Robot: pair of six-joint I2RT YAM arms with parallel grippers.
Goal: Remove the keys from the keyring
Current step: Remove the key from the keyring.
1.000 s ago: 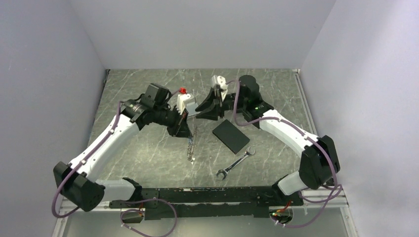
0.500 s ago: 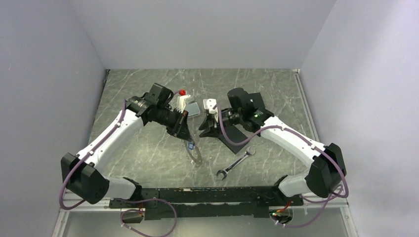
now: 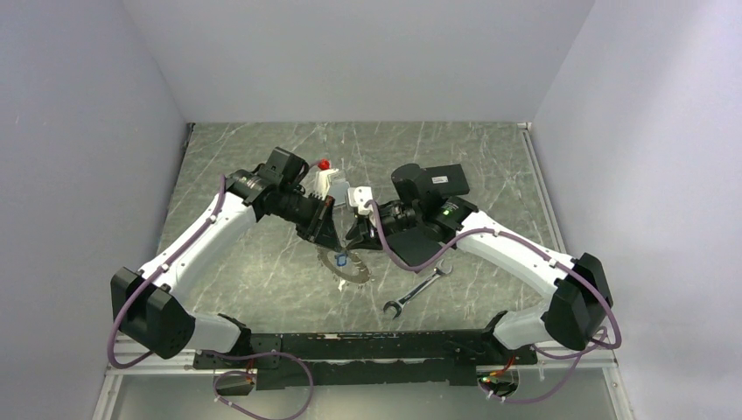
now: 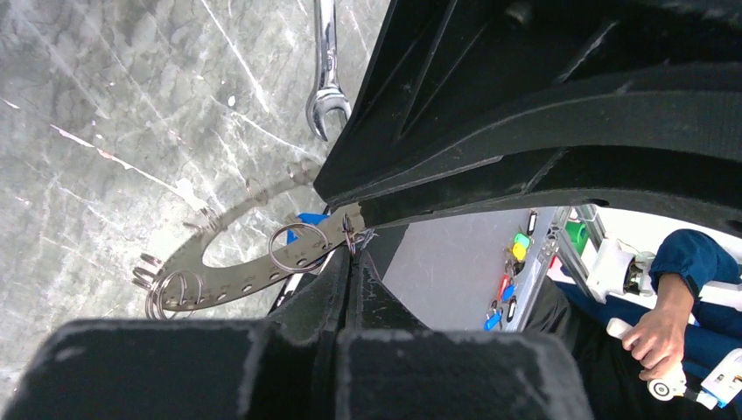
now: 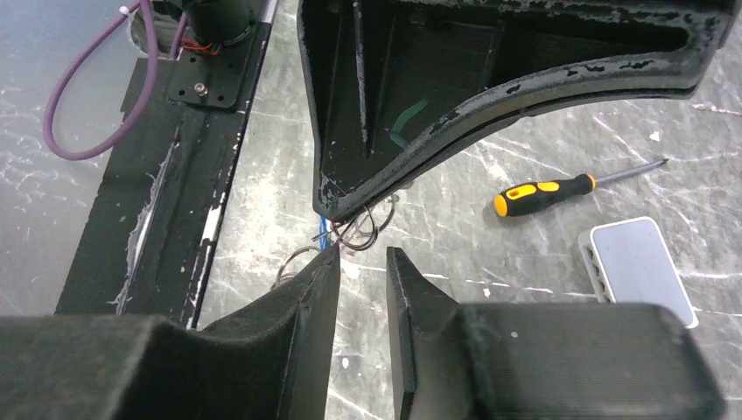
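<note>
Keyring (image 3: 359, 273) stretches from left gripper (image 3: 331, 242) toward wrench (image 3: 418, 289).

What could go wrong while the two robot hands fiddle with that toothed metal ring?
The left gripper pinches only the edge of the thin grey metal keyring, so a tug might pull it loose. The right gripper stands open right by the small wire loops; it may close on nothing, or bump the left gripper's fingers.
</note>
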